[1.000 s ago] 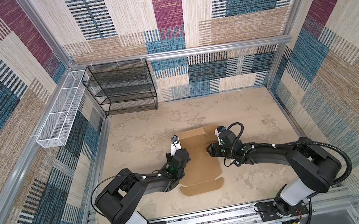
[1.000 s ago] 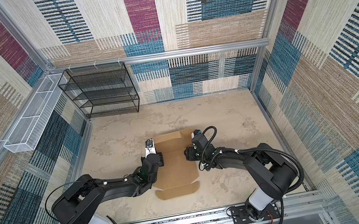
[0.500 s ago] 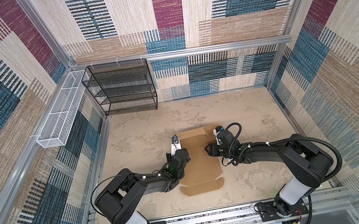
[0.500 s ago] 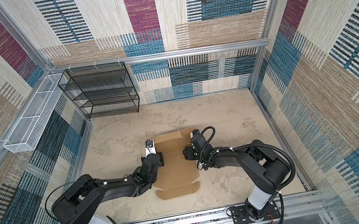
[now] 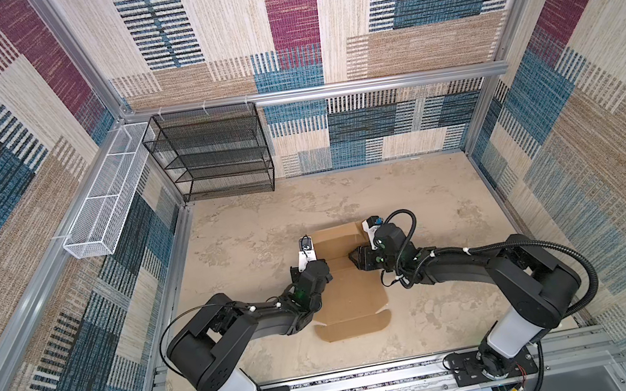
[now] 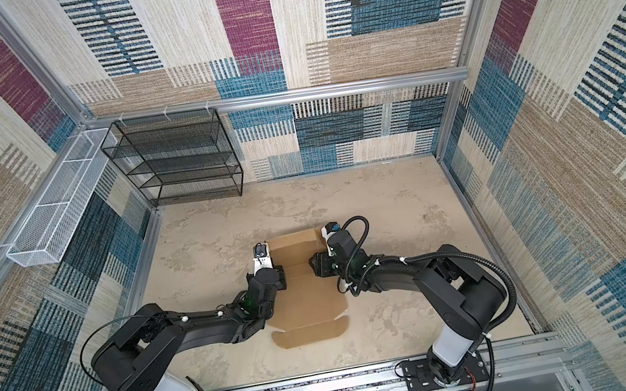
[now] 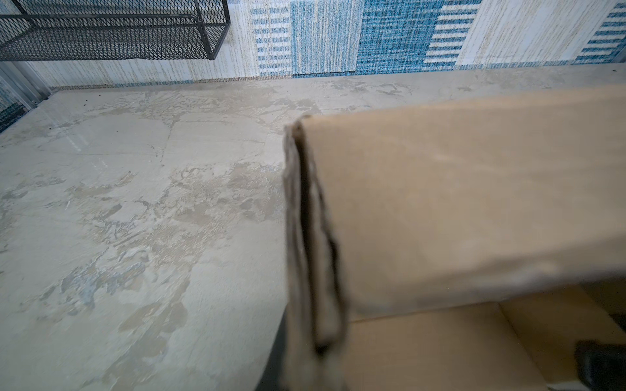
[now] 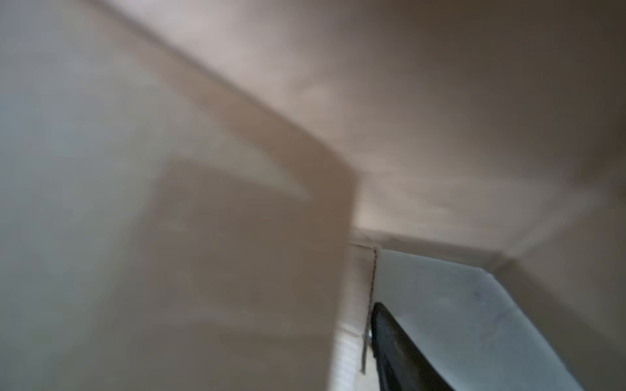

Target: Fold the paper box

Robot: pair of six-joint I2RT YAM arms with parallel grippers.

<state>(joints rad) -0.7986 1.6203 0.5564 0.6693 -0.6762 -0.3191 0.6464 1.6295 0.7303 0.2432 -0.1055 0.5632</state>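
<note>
In both top views you see the box (image 5: pixel 349 296) on the table (image 5: pixel 430 204), near the front middle, between your two claws. Its far panel is lifted and its near flap lies flat. Your left claw (image 5: pixel 315 264) is clamped tight on the box's left wall, whose doubled edge runs through the left wrist view. Your right claw (image 5: pixel 356 259) sits at the box's right edge. The blurred right wrist view does not let you tell how wide it stands or whether it grips.

Right wrist view shows paper box (image 8: pixel 440 101) blurred.
</note>
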